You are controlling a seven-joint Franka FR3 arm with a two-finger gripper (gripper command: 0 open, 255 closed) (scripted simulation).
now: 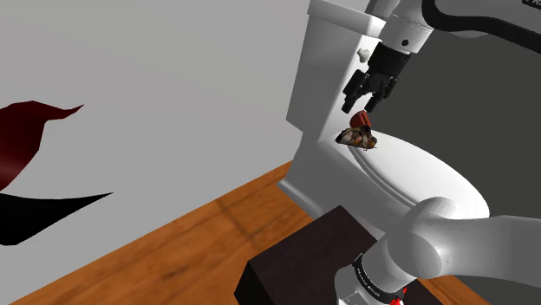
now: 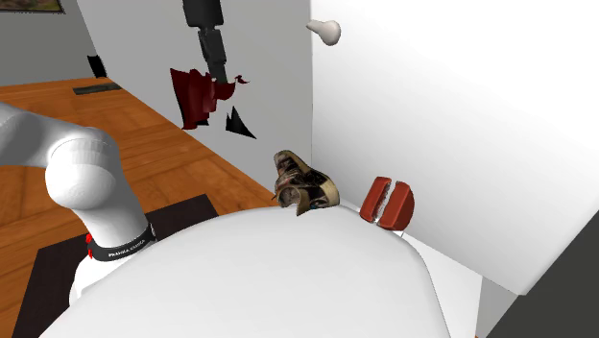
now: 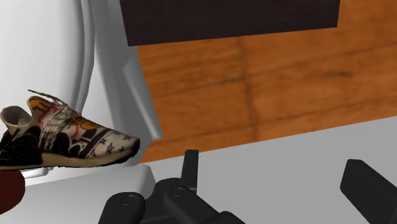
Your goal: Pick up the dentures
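Observation:
The dentures [image 1: 360,119] are a small red piece with white teeth, standing on the closed white toilet lid [image 1: 425,178] near the tank. In the second exterior view the dentures [image 2: 388,203] stand upright beside a patterned sneaker [image 2: 303,182]. My black gripper [image 1: 368,100] hangs higher up and well off to one side of the dentures, apart from them, with its fingers open. In the wrist view the gripper [image 3: 277,164] holds nothing; the sneaker [image 3: 57,137] lies off to one side, with a dark red edge of the dentures [image 3: 9,192] near it.
The sneaker [image 1: 355,137] lies right in front of the dentures on the lid. The toilet tank [image 1: 334,52] with its flush handle [image 2: 326,31] rises close behind. A dark stand [image 1: 299,260] sits on the wooden floor [image 1: 173,251]. A dark red shape [image 2: 197,96] marks the wall.

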